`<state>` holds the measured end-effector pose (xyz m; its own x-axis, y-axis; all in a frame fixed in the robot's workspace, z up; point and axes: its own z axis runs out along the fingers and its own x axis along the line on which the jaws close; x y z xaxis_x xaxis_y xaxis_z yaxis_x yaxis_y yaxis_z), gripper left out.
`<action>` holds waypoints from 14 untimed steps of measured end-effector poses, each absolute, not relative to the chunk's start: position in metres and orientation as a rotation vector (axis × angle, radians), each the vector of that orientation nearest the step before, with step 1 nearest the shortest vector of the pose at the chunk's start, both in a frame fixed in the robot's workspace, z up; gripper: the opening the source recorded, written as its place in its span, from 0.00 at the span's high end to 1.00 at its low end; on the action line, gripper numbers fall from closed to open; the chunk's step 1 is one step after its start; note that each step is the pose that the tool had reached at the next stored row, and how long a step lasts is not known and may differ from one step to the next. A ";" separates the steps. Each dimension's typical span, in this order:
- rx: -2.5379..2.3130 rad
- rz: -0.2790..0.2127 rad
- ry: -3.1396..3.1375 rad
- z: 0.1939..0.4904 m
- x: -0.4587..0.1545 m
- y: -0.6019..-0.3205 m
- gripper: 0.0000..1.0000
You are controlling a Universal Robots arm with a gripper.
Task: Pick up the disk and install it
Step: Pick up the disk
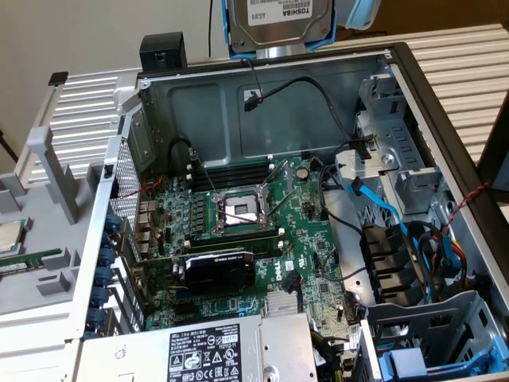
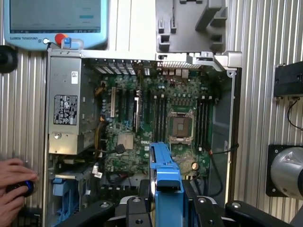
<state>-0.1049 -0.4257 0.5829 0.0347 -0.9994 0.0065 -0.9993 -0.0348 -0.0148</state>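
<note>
The disk (image 1: 278, 17), a silver hard drive with a white Toshiba label in a bright blue carrier, hangs high above the far wall of the open computer case (image 1: 442, 135). In the wrist view its blue carrier edge (image 2: 165, 172) stands upright between my black fingers (image 2: 137, 210), over the case's drive-bay side. My gripper (image 2: 165, 205) is shut on the disk from both sides. It is well clear of the motherboard (image 2: 156, 118) below.
Inside the case are a power supply (image 2: 64, 109), a CPU socket (image 1: 240, 211) and loose cables (image 1: 318, 95). Another blue carrier (image 1: 409, 362) sits in a bay. A person's hand (image 2: 13, 182) rests beside the case. A teach pendant (image 2: 54, 21) and grey parts tray (image 2: 191, 26) lie beyond it.
</note>
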 end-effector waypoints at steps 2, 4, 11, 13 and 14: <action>-2.255 -0.023 2.178 0.583 -0.104 -0.429 0.64; -2.254 -0.022 2.178 0.583 -0.102 -0.432 0.64; -2.253 -0.021 2.178 0.583 -0.098 -0.445 0.64; -2.253 -0.020 2.177 0.583 -0.097 -0.448 0.64; -2.253 -0.020 2.177 0.583 -0.096 -0.450 0.64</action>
